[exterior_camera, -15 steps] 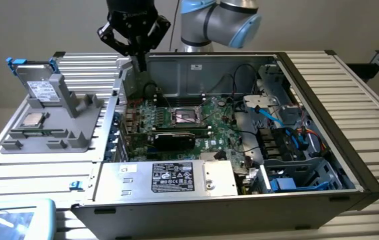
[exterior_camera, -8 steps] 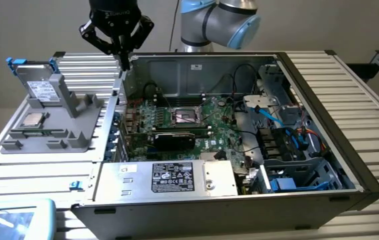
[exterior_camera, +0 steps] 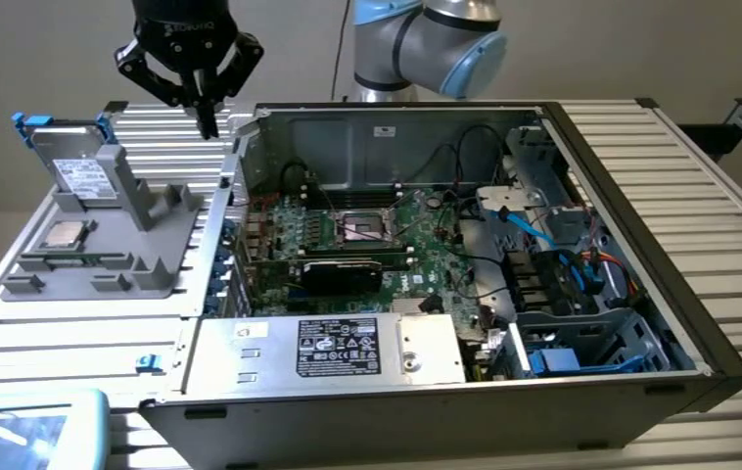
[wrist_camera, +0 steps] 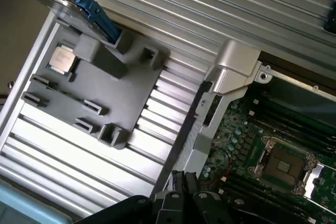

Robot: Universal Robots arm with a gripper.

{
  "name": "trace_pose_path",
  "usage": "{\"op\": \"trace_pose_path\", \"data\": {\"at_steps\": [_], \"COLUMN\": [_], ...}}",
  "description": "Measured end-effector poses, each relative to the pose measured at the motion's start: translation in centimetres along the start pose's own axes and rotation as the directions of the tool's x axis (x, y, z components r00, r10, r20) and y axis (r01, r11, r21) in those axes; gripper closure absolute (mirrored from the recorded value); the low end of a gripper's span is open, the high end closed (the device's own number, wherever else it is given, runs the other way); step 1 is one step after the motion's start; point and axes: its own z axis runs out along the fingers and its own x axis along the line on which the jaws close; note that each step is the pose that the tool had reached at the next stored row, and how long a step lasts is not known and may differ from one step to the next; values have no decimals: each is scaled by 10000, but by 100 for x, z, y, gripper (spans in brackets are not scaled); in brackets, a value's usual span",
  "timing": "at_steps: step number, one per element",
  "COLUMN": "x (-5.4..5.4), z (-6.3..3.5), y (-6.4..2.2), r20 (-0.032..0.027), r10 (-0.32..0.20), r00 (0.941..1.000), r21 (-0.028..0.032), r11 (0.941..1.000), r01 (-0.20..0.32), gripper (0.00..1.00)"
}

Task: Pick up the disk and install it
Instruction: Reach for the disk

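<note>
One disk (exterior_camera: 73,166) stands in one grey holder (exterior_camera: 149,266); one gripper (exterior_camera: 208,123), closed on nothing, hangs nearby.

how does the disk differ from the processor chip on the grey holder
The disk is larger and rectangular; the processor chip is small and square. The disk stands on edge in the grey holder; the chip lies flat on it. The disk has a blue frame; the chip has none. Both are silver.
</note>
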Motion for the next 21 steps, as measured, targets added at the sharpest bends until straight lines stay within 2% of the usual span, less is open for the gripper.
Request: {"op": "trace_pose_path", "data": {"at_steps": [3,5,8,10,12,13,14,15,16,17,18,21], "x": [103,158,238,284,291,292,295,300,306,312,320,357], "z": [47,71,95,105,105,105,106,107,107,109,112,118], "y": [79,116,164,190,195,196,198,207,221,238,258,327], "r20": [-24,-6,79,159,195,228,332,461,530,562,567,527], "r10": [5,5,3,-1,-4,-6,-10,-19,-24,-26,-27,-23], "r00": [10000,10000,10000,9999,9998,9997,9994,9989,9986,9984,9984,9986], "r21": [54,88,149,196,216,230,272,331,371,401,430,524], "r11": [10000,10000,9999,9998,9998,9997,9996,9995,9993,9992,9991,9986], "r01": [-5,-5,-4,-2,0,0,1,3,4,3,2,-5], "gripper": [89,89,89,89,89,89,89,89,89,89,89,89]}}
